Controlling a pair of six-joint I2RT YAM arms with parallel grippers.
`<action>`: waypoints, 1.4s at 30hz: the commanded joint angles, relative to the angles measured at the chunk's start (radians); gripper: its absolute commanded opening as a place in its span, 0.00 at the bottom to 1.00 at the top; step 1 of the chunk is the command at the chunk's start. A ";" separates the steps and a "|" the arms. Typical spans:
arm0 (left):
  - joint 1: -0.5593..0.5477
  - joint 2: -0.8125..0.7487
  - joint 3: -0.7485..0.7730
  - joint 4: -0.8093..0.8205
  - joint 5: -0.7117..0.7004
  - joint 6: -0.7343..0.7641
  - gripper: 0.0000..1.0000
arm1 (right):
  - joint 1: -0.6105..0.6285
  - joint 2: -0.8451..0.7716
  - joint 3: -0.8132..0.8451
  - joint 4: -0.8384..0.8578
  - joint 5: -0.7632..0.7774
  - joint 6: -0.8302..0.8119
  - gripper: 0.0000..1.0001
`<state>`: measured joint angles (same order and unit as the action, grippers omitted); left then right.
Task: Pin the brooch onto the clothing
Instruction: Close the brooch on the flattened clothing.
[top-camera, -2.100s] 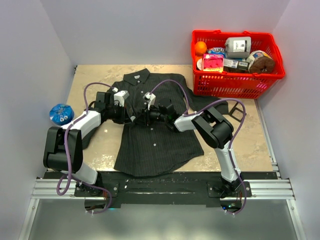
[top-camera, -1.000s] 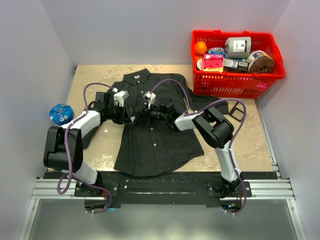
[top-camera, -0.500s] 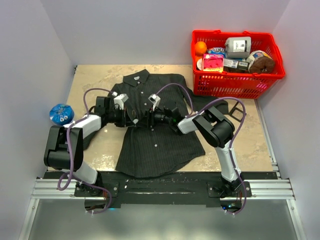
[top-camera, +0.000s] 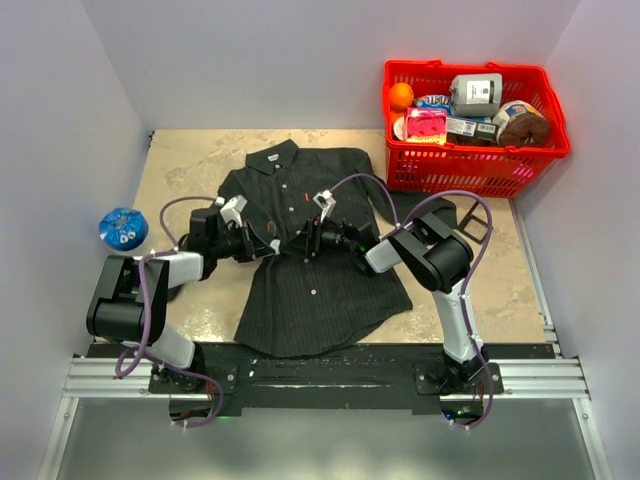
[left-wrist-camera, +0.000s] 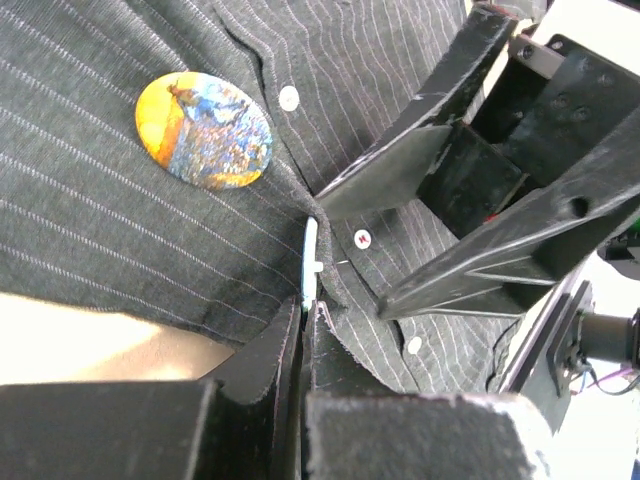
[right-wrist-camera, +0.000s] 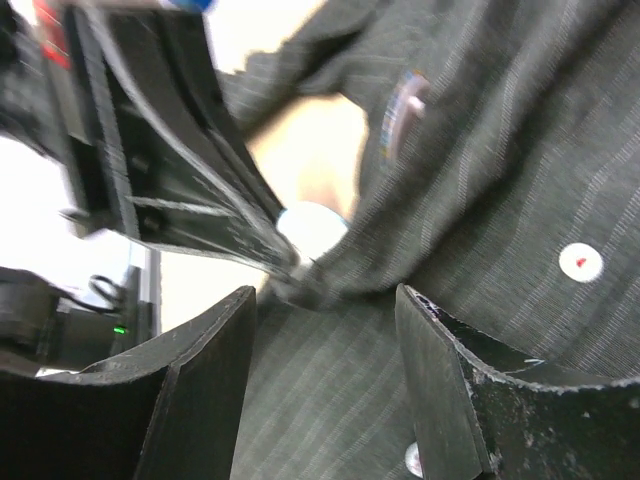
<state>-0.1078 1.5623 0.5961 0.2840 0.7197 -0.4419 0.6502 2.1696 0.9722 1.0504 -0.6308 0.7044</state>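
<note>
Though dark, a pale-pinstriped shirt (top-camera: 320, 305)

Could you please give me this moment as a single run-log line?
left gripper: shut on small white brooch at dark pinstriped shirt fold | right gripper: open, beside it | round orange-and-blue brooch: on shirt front

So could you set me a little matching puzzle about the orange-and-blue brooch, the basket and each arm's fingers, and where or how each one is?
Things:
1. orange-and-blue brooch
2. basket
3. left fingers
4. right fingers

Place or state:
A. spread open
B. in the far right corner
C. pinched shut on a small white brooch at a fold of the shirt
D. lying on the shirt front

Pairs: 1-D, 2-B, 3-C, 4-A
</note>
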 joint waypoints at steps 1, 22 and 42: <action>-0.006 -0.036 -0.122 0.304 -0.046 -0.190 0.00 | -0.011 0.004 0.003 0.227 -0.043 0.131 0.61; -0.006 0.125 -0.297 0.856 -0.012 -0.316 0.00 | -0.006 0.142 0.051 0.250 -0.015 0.202 0.48; -0.006 0.130 -0.323 0.848 0.001 -0.330 0.00 | -0.017 0.187 0.048 0.395 -0.032 0.288 0.46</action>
<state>-0.1078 1.6836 0.2893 1.0710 0.6849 -0.7677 0.6384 2.3352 1.0058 1.3102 -0.6498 0.9768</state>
